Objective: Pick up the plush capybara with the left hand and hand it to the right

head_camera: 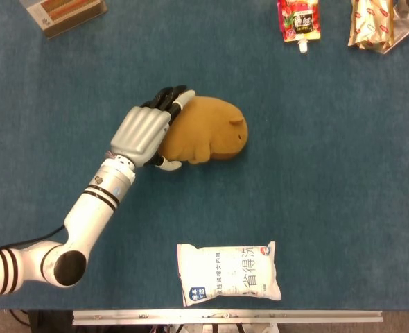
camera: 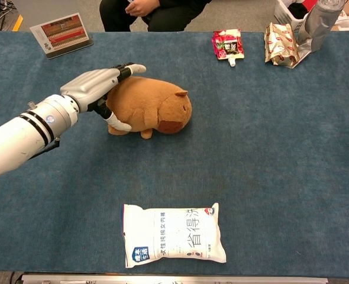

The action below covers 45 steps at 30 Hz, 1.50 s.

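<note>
One white packet (camera: 174,235) lies by the desk's near edge, and beyond it the left hand (head_camera: 143,134) cups the plush capybara (head_camera: 208,132) mid-desk, fingers draped but not clenched, unlifted, handover pending, the blue cloth (camera: 281,154) running to snack packs (camera: 281,44) at the far edge.

robot hand (head_camera: 143,132): silver ribbed back, black fingers, white tips | arm: white, black wrist bands, black cable
</note>
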{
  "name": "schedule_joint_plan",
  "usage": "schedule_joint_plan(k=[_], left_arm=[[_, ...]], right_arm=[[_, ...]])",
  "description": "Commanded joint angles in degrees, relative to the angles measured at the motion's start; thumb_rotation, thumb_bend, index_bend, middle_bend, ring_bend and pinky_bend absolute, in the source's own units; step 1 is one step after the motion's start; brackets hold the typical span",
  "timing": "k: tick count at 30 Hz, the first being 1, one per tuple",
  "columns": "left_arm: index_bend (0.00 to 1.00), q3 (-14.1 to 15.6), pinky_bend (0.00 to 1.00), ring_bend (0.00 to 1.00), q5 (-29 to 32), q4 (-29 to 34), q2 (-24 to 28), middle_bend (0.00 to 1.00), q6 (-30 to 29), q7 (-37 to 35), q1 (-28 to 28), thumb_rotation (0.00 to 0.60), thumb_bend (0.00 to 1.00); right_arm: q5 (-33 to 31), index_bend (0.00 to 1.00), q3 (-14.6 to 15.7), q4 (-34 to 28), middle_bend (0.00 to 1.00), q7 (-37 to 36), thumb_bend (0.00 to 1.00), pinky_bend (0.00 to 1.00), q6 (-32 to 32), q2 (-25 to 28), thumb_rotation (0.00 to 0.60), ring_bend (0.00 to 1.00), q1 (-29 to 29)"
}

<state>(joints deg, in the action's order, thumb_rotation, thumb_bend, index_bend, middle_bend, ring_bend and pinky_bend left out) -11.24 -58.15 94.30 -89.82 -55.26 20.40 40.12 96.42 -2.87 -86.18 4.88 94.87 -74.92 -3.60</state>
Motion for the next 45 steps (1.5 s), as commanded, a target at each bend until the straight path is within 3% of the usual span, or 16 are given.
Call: schedule_joint_plan(k=[1, 7, 14, 23, 30, 36, 45], left_arm=[[0.01, 0.21, 0.4, 0.11, -1.54, -1.62, -1.63, 0.01, -2.16, -0.28, -0.1, 0.6, 0.0], [0.17, 0.98, 0.56, 0.31, -2.77, -3.8, -3.43, 0.22, -4.62, 0.04, -0.66, 0.6, 0.0], [0.38, 1.07, 0.7, 0.45, -1.96, -3.93, -3.94, 0.4, -6.18, 1.2, -1.17, 0.6, 0.0], [0.5, 0.55, 0.82, 0.57, -0.81, -0.88, -3.22, 0.55, -9.09, 2.76, -2.3, 0.6, 0.0], [0.52, -0.6, 0.84, 0.59, -1.03, 4.03, -1.03, 0.59, -11.15, 1.35, -3.49, 0.6, 0.0], [0.46, -1.91, 0.84, 0.6, -4.96, 8.64, 0.36, 0.6, -14.02, -2.36, -4.64, 0.6, 0.0], [0.46, -3.14, 0.84, 0.6, -5.61, 16.04, 2.49, 0.6, -13.61, -7.18, -5.35, 0.6, 0.0]], right_arm=[[-0.01, 0.22, 0.04, 0.12, 0.25, -0.13, 0.0, 0.54, -0.04, -0.07, 0.6, 0.28, 0.01], [-0.1, 0.22, 0.13, 0.4, 0.25, -0.45, 0.0, 0.54, -0.26, -0.26, 0.6, 0.28, -0.01], [0.05, 0.22, 0.02, 0.37, 0.25, -0.61, 0.0, 0.54, -0.1, -0.34, 0.6, 0.28, -0.09], [0.37, 0.22, -0.16, 0.43, 0.25, -0.96, 0.0, 0.54, 0.32, -0.5, 0.6, 0.28, -0.19], [0.59, 0.22, -0.7, 0.38, 0.25, -2.4, 0.0, 0.54, 1.2, -0.72, 0.6, 0.28, -0.33], [2.56, 0.22, -1.38, 0.7, 0.25, -4.39, 0.0, 0.54, 2.98, -1.76, 0.6, 0.27, -1.1], [6.75, 0.0, -2.06, 0.38, 0.06, -4.2, 0.0, 0.46, 2.19, -4.07, 0.6, 0.12, -4.6]])
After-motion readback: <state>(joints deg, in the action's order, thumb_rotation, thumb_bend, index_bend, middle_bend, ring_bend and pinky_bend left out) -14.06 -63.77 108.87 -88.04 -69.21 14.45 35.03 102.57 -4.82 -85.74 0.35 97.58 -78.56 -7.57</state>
